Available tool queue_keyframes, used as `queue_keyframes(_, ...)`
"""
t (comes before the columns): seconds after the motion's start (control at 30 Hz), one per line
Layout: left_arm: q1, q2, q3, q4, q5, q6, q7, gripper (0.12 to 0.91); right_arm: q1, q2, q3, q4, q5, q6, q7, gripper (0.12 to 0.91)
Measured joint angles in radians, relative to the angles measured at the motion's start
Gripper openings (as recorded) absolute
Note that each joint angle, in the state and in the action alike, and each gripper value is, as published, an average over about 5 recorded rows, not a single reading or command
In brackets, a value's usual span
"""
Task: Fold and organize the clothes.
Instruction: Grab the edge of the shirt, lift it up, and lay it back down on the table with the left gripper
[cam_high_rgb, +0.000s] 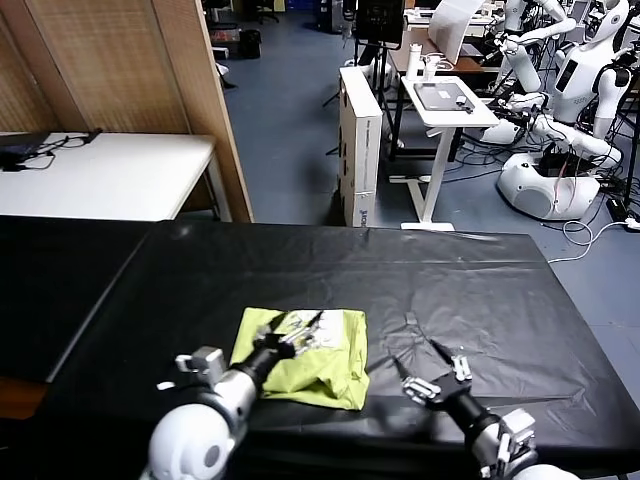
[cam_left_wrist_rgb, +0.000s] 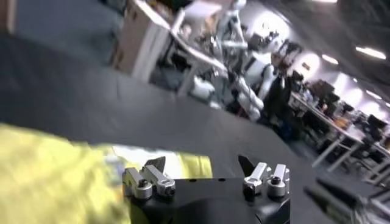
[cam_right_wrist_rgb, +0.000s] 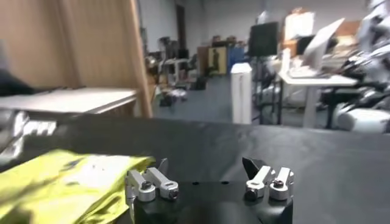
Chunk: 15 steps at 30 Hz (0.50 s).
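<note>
Lime yellow-green cotton T-shirt, folded into a rough rectangle, lying on black-covered tabletop near front edge. Left gripper over the shirt, jaws spread, holding nothing. Right gripper just beside the shirt, also spread and empty. Risk: fingertip snagging loose top layer on withdrawal, undoing the fold. Near edge already uneven.

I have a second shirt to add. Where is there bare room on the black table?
Bare: the black table beyond the folded T-shirt, and its far-right stretch. Crowded: the near edge, left gripper over the shirt, right gripper beside it.
</note>
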Motion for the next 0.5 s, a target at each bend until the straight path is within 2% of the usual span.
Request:
queue_keyframes(0.17,0.031,0.001,-0.028,-0.004,0.061,-0.016,0.002,0.907,0.057,-0.042,-0.107,-0.028,-0.099,0.012,-0.003,0.907)
queue_keyframes(0.33,0.052,-0.011,-0.036,-0.001,0.105,-0.027,0.007,0.907,0.1,-0.043,-0.193,-0.06,-0.171,0.025,0.01,0.907)
queue_keyframes(0.5,0.062,-0.017,-0.038,0.002,0.119,-0.031,0.008,0.907,0.124,-0.032,-0.252,-0.088,-0.209,0.028,0.025,0.889)
